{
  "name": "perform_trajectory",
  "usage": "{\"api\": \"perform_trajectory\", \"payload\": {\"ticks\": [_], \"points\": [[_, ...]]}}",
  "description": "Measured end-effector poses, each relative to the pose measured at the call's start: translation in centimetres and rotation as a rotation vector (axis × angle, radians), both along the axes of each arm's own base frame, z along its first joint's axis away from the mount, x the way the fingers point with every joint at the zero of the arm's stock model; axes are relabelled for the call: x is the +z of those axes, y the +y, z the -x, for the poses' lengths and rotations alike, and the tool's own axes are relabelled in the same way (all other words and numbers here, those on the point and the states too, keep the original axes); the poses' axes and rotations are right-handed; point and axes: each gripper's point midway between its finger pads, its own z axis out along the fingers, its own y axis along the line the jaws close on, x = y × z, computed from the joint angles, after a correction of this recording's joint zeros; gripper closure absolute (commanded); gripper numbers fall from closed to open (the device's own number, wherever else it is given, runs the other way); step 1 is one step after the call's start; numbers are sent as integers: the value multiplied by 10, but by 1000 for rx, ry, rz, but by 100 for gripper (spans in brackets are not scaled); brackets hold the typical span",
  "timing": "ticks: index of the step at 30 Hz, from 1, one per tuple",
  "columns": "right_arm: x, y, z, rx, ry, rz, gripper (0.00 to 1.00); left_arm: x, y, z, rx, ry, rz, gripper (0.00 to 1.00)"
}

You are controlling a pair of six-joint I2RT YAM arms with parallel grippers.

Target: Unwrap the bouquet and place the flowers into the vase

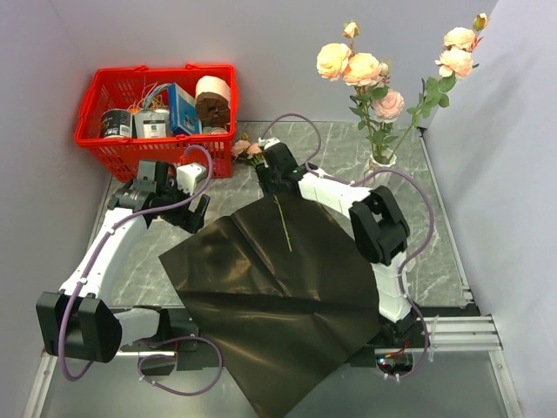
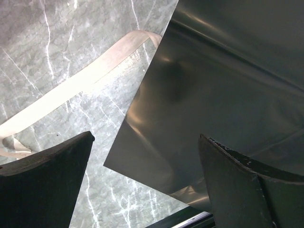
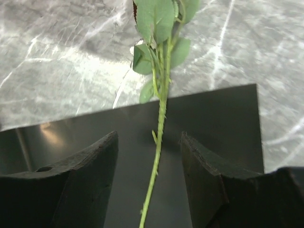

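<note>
**Fig. Two-arm bench with the bouquet's dark wrapping sheet [image 1: 270, 287] spread flat and one rose stem [image 3: 161, 114] lying on it**
The right gripper [image 3: 148, 136] hangs over the sheet's far edge with its jaws apart, one on either side of the stem and neither touching it, so nothing is grasped. The stem's lower part lies on the sheet, while its leaves and pink blossoms [image 1: 247, 149] lie beyond that far edge on the marble table [image 1: 144, 266]. The left gripper [image 2: 146, 137] is fully released and empty above the sheet's left corner, where a cream ribbon [image 2: 71, 90] lies on the table just beside the sheet. The white vase [image 1: 380, 163] stands upright beyond the sheet's far right edge, apart from it, and holds several pink and peach flowers [image 1: 361, 68]. A red basket [image 1: 157, 117] sits beyond the sheet's far left
</note>
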Motion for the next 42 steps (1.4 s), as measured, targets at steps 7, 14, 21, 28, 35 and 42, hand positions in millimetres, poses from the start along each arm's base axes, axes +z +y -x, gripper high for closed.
{"api": "perform_trajectory", "payload": {"ticks": [7,14,21,28,35,42], "points": [[-38,-1,-7,3,78,25,45,-2,2,-1,-7,2,-9,1],[-61,0,-13,3,132,49,53,-9,4,-3,-6,24,-17,1],[-63,7,-20,9,141,45,71,-9,8,-6,-1,14,-25,1],[-62,8,-17,3,163,35,99,-8,11,-8,9,10,-26,1],[-53,6,-18,-10,144,32,100,-6,13,-7,17,1,-25,0],[28,-5,-20,-18,-5,0,100,4,16,-5,25,-33,-22,1]]}}
